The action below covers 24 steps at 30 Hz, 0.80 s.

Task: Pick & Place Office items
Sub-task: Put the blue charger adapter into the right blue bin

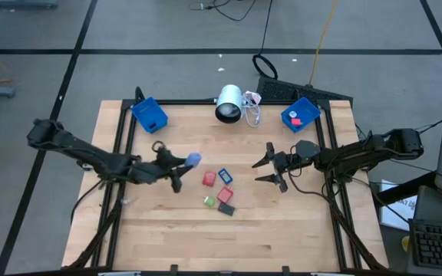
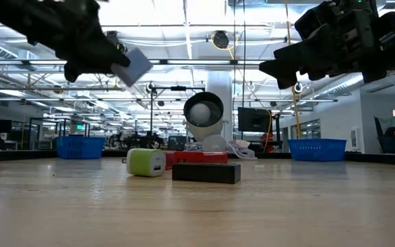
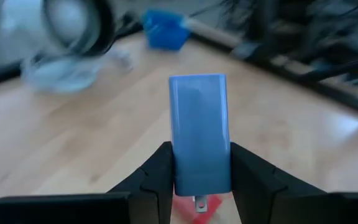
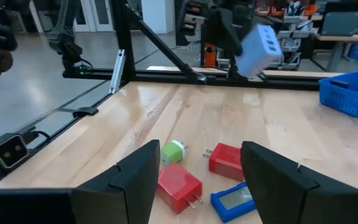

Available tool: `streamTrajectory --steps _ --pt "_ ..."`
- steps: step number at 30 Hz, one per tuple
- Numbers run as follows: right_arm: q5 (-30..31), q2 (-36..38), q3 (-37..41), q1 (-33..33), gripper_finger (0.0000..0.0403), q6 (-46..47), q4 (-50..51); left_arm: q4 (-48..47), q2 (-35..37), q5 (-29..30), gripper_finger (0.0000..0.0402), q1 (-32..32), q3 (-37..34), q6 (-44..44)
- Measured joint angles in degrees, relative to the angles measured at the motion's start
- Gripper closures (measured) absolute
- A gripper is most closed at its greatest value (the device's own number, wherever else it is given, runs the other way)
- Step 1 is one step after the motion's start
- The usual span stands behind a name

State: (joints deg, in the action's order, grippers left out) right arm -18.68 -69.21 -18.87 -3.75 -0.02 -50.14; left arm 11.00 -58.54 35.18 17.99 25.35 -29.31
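Two blue bins [image 1: 149, 115] [image 1: 301, 113] flank the white lamp [image 1: 229, 103] — its cable [image 1: 252, 112] coiled just beside it.

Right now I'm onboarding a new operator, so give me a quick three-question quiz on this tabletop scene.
1. True or false: the left end effector holds a pale blue blocky plug adapter clear of the wooden table.
2. Is the right end effector open or shut?
3. Which small item lies beside the dark grey flat block in the low view: A green, B purple?

Key: 1 true; 2 open; 3 A.

pale blue charger [image 3: 198, 134] held aloft
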Motion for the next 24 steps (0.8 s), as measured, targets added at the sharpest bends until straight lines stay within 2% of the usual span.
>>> streamTrajectory --steps 6,11,14,18,24 --pt "0.87 0.0 0.0 0.0 0.019 -2.26 -1.11 27.15 5.62 -10.27 0.0277 -2.06 -13.59 16.86" --pt "0.85 0.0 0.0 0.0 0.019 -2.21 -2.71 44.54 8.2 -15.36 0.0278 -4.86 -24.38 19.15" --pt "0.97 0.02 0.04 0.0 0.019 -1.81 -2.86 43.57 8.85 -16.28 0.0278 -6.76 -24.12 18.7" --pt "4.79 0.02 0.07 0.0 0.019 0.38 -3.58 42.94 8.84 -17.09 0.0278 -10.06 -24.15 18.94" --pt "5.12 0.02 0.07 -1.27 0.019 1.07 -3.6 43.17 8.85 -27.55 0.0278 -17.43 -24.14 19.98"
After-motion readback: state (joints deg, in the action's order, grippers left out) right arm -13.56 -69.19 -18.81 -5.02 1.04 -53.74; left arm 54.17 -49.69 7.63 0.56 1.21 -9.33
